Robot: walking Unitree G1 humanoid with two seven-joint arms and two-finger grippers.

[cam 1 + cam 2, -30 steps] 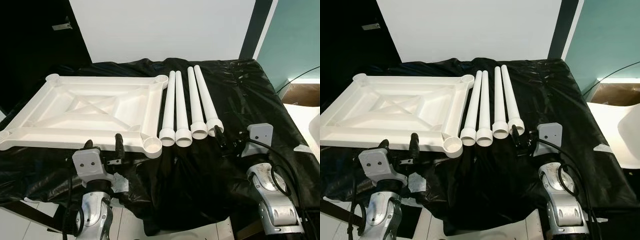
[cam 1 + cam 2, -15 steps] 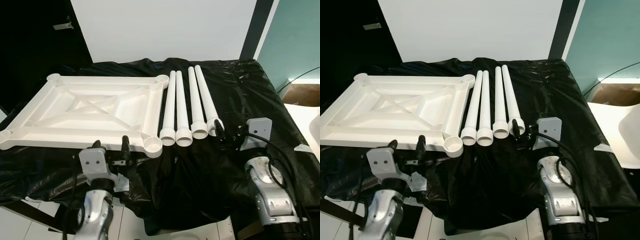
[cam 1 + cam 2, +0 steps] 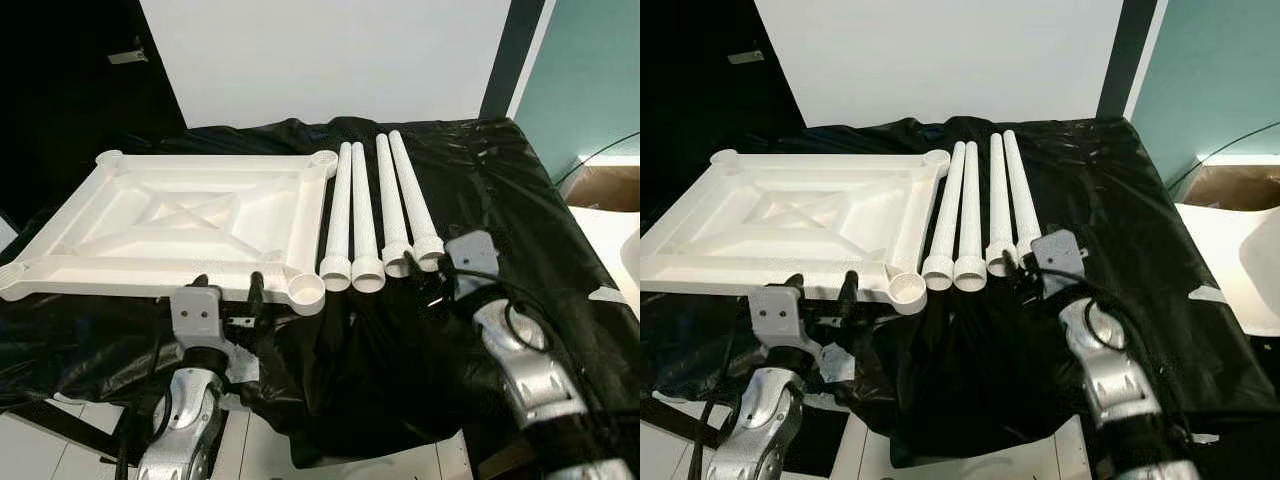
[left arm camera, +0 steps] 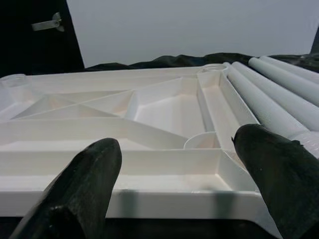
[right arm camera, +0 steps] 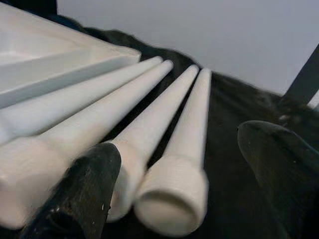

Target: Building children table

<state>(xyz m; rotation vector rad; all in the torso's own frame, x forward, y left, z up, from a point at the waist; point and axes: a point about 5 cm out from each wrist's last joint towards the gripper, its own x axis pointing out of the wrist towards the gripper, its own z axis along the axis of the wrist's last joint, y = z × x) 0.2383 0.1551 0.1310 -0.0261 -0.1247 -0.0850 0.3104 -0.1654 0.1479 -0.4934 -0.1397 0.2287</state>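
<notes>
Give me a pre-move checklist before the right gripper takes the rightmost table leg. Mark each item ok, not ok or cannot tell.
1. Right gripper jaws open: ok, the black fingers stand wide apart.
2. Right gripper lined up on the rightmost leg: ok, its wide threaded end sits between the jaws in the right wrist view.
3. Jaws already touching that leg: cannot tell.
4. All four legs lying side by side on the black sheet: ok.
5. Tabletop lying upside down, corner sockets facing up: ok.
6. Left gripper open at the tabletop's near edge, holding nothing: ok.
</notes>
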